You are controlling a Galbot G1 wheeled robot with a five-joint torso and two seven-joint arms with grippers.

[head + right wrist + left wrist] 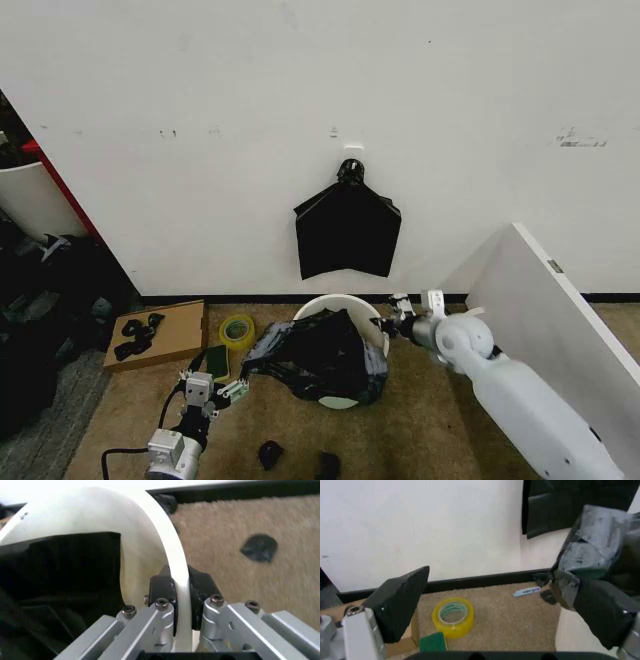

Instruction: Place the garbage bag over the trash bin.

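The trash bin [344,303] stands upright on the carpet near the wall, the garbage bag [322,357] draped over its near side. The right hand [181,592] is clenched on the bin's rim at the right. The left hand [222,390] sits released, one finger touching the bag's left edge, beside a yellow tape roll [237,330].

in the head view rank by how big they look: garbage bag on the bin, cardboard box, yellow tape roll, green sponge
1. garbage bag
2. cardboard box
3. yellow tape roll
4. green sponge, though it looks close to the roll, so those two are unsure.
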